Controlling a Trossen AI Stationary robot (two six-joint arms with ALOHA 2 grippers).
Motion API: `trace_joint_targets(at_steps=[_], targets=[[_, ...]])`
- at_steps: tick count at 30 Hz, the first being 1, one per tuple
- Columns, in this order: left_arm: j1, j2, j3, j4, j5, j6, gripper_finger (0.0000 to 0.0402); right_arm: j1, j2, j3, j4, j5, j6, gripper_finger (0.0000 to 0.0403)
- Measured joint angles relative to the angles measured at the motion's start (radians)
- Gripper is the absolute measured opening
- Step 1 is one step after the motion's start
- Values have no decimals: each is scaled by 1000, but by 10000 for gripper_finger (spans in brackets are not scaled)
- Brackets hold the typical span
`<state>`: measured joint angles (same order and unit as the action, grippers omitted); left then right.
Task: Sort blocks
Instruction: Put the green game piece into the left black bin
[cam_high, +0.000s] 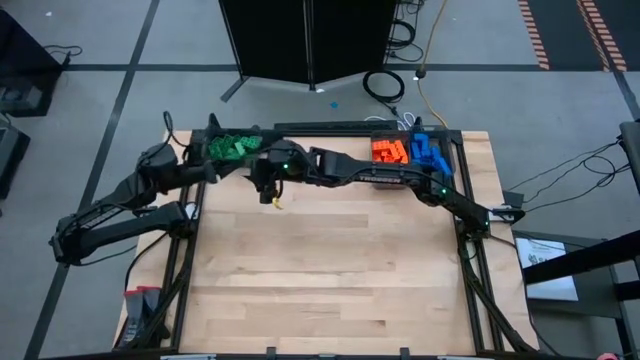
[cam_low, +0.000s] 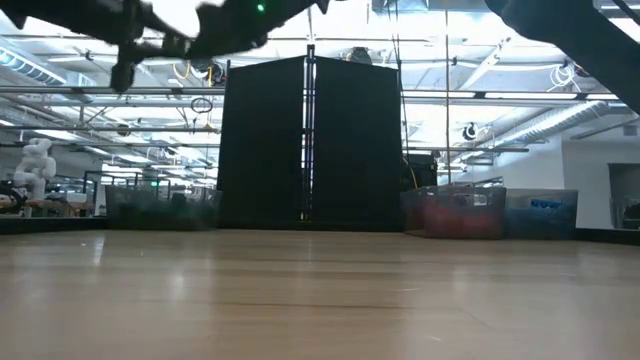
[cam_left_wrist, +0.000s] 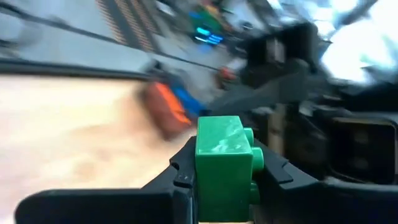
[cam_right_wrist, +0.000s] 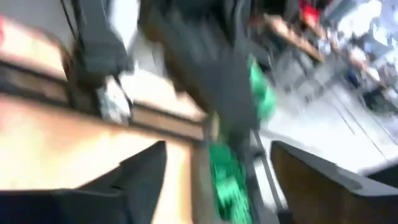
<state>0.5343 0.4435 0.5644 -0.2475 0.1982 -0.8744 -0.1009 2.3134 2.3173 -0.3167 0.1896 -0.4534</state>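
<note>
My left gripper (cam_left_wrist: 225, 180) is shut on a green studded block (cam_left_wrist: 224, 163). In the high view it (cam_high: 212, 172) hovers at the table's far left, just near of the bin of green blocks (cam_high: 235, 147). My right arm reaches across the far side, and its gripper (cam_high: 264, 184) is open beside the left one, touching nothing. In the right wrist view its fingers (cam_right_wrist: 211, 180) stand wide apart, with blurred green blocks (cam_right_wrist: 227, 180) beyond. Orange blocks (cam_high: 388, 152) and blue blocks (cam_high: 430, 152) lie in bins at the far right. My left gripper pinches the green block by its studded top and its bottom, one finger (cam_left_wrist: 177, 177) on each side. The block's studs (cam_left_wrist: 256, 155) point sideways toward one finger. It is lifted clear of the table.
The wooden table (cam_high: 330, 280) lies bare across its middle and near half. The bins line the far edge. My two arms crowd together at the far left, with the right arm (cam_left_wrist: 298, 68) close in front of the left wrist camera. A tall black panel (cam_low: 310, 145) stands beyond the table.
</note>
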Motion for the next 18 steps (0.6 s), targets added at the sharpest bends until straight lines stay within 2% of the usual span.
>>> trace_joint_targets(at_steps=[4, 7, 10, 13, 18], targets=[[1, 10, 0, -146, -236, 77, 75, -11, -12, -1, -170, 75, -13, 325], [5, 52, 0, -261, -456, 106, 75, -21, -17, -1, -261, 76, -10, 330], [27, 133, 0, -327, -607, 110, 75, -26, -18, -1, -321, 74, -6, 322], [66, 238, 0, -296, -662, 181, 75, -26, -18, -1, -335, 68, -5, 313], [158, 428, 0, -239, -674, 241, 75, -26, -18, -1, -343, 66, -38, 309]])
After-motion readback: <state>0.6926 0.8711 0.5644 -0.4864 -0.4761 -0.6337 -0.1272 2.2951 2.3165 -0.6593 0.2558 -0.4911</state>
